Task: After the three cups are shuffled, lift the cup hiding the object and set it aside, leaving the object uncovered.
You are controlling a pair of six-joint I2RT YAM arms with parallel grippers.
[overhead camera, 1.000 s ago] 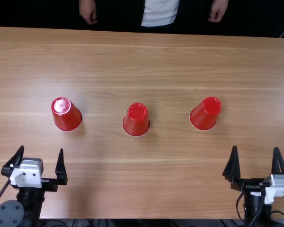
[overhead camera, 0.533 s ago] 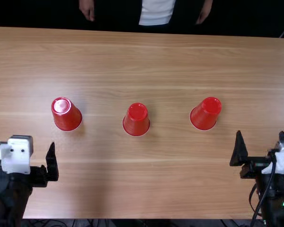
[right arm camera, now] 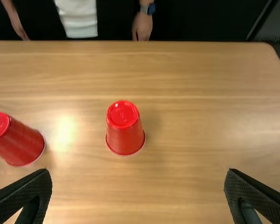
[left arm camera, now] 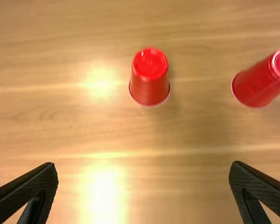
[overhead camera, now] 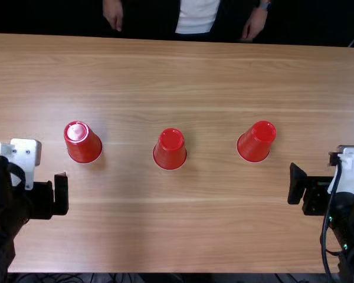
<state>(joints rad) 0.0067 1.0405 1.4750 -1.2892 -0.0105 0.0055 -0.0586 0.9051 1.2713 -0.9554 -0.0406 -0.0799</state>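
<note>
Cups stand in one row across the middle of the table (overhead camera: 177, 71), parallel to its near edge. All three are red, mouth down, base up, and well apart from one another.

1. Find the left cup (overhead camera: 81, 143) toward the table's left edge.
2. Find the middle cup (overhead camera: 170, 149) about midway between the left and right edges, slightly closer to the near edge than the other two.
3. Find the right cup (overhead camera: 256, 141) toward the table's right edge.

No cup is lifted, so you cannot tell which one covers the object.

Check the left claw (left arm camera: 141, 165). It sits by the near left corner of the table, on the near side of the left cup and apart from it. Its fingers (left arm camera: 25, 193) are spread wide with nothing between them, and the left cup lies straight ahead of the gap.

Check the right claw (right arm camera: 137, 171). It sits by the near right corner of the table, on the near side of the right cup and apart from it. Its fingers are likewise spread wide and hold nothing, with the right cup straight ahead of the gap.

Neither claw touches a cup.
</note>
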